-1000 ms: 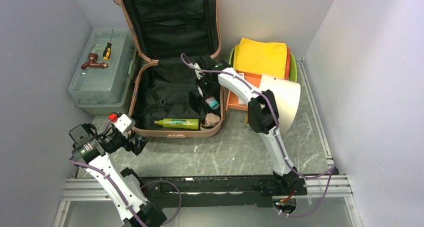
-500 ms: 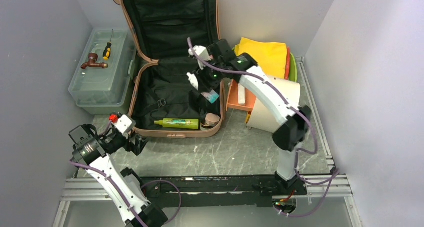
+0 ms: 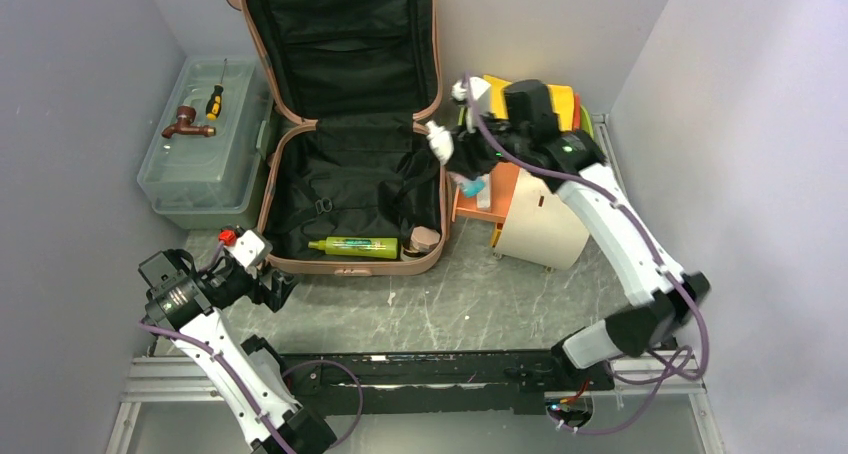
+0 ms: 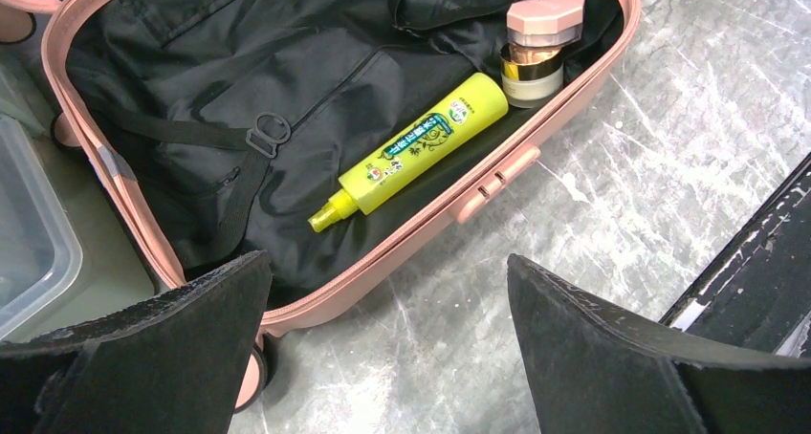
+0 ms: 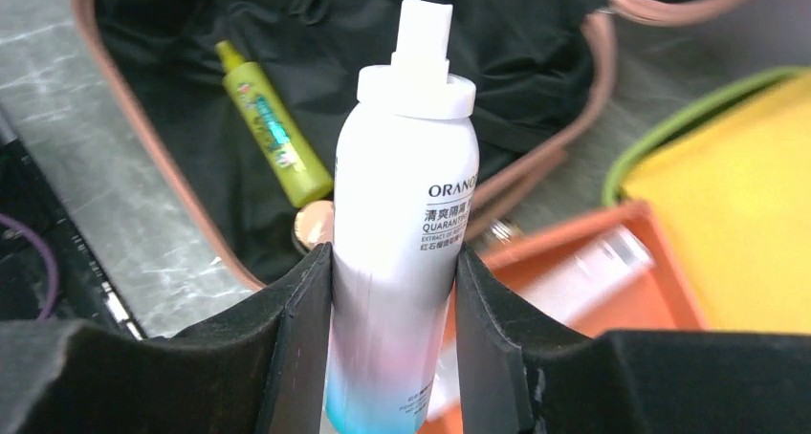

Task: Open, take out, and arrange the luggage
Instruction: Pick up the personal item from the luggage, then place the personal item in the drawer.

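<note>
Looking down from the top camera, you had the luggage (image 3: 350, 184) lying open at the back middle of the table (image 3: 450, 304). Its lid was propped upright against the rear wall and its base lay flat, with black lining showing in both halves.

Your right gripper (image 5: 394, 262) was clamped on a white spray bottle (image 5: 406, 195), one finger on each side of its body and the nozzle pointing away from the wrist. That gripper hung above the luggage's right rim and an orange tray (image 3: 480, 202) just beside it. A folded yellow cloth (image 3: 525, 114) lay over a lime green tray (image 3: 588, 139) behind the orange one.

Your left gripper (image 4: 384, 281) had its fingers spread wide with nothing between them. It hovered over the table near the luggage's front left corner.

Inside the base, a yellow-green bottle (image 4: 421, 142) lay on its side along the front wall. A jar (image 4: 537, 47) with a pink faceted lid stood in the front right corner, close to that bottle's bottom end.

Left of the luggage you had a translucent toolbox (image 3: 205, 174) with its lid shut. A screwdriver (image 3: 214, 102) and a brown tap-like fitting (image 3: 186, 124) rested on top of it.
</note>
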Robot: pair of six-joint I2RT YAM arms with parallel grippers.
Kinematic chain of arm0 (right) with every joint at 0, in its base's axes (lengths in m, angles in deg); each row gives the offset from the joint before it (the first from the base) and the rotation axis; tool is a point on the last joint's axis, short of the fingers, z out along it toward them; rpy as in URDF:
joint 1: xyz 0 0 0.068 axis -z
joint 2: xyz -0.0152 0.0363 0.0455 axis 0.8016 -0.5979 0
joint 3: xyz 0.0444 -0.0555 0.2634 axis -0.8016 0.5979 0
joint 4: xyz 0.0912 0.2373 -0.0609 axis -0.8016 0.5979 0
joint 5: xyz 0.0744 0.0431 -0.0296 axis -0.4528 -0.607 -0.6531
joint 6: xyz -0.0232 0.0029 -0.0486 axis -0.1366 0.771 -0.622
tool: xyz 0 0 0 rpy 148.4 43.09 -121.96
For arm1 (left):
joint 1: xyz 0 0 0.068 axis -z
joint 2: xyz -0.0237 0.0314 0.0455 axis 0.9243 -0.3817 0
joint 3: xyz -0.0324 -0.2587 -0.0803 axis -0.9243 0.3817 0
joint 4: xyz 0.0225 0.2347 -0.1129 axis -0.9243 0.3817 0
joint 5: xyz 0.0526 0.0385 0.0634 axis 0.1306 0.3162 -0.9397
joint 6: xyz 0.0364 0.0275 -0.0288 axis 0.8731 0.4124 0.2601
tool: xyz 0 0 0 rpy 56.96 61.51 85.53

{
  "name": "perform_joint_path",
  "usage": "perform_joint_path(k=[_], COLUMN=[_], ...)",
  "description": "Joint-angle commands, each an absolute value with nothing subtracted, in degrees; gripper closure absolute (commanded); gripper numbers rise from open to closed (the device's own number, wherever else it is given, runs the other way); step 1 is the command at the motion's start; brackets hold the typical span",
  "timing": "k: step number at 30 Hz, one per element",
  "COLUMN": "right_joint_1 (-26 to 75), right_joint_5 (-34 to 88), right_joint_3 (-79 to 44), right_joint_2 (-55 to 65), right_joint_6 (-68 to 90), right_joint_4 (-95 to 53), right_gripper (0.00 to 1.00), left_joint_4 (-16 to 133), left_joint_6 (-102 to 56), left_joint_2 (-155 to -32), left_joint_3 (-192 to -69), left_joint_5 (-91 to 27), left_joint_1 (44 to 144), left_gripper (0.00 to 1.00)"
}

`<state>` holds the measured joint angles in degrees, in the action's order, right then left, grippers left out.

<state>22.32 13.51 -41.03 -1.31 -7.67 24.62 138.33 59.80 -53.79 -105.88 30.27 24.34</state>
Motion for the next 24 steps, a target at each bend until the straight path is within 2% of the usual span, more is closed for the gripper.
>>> perform_joint_path(k=[1, 8, 14, 24], right_joint_1=[26.4, 27.3, 28.2, 28.3], right_joint_5=[16.7, 28.2, 40.1, 45.7], right_joint_3=[-34.5, -21.3, -20.7, -20.4], right_joint_2=[10.9, 14.4, 12.0, 10.9], right_joint_6=[-8.2, -2.8, 1.2, 1.5], right_joint_4=[12.3, -0.4, -3.5, -2.0], right_gripper=[1.00, 1.00, 1.00, 1.00], left_joint_4=[140.9, 141.7, 139.9, 141.5], left_joint_6=[63.8, 64.9, 62.7, 64.8], left_joint_2=[-53.4, -53.5, -53.0, -53.1], left_joint_3=[-106.8, -106.8, -106.4, -106.5], left_joint_5=[34.7, 34.7, 34.3, 34.8], left_joint_1=[23.8, 23.8, 23.6, 23.2], left_gripper=[0.01, 0.01, 0.01, 0.01])
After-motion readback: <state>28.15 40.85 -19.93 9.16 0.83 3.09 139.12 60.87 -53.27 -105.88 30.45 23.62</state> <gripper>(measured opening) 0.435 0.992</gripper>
